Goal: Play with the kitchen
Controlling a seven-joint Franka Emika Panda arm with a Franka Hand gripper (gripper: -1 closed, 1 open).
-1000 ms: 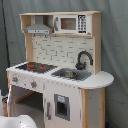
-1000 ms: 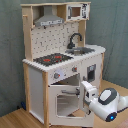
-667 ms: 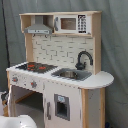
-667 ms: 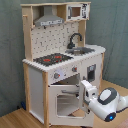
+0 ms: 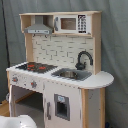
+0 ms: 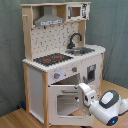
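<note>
Second exterior view: arm [image 6: 102, 102] at kitchen [image 6: 60, 55] oven door [image 6: 67, 102], jaws hidden

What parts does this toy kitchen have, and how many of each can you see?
Hob: 1
Faucet: 1
Sink: 1
Hood: 1
Microwave: 1
Knobs: 2
Oven door, hanging open: 1
Cupboard door with window: 1
Total: 9 parts, all on one kitchen.

Grey curtain backdrop [image 5: 112, 45] behind; light wooden floor [image 6: 20, 119] below, in both exterior views.
</note>
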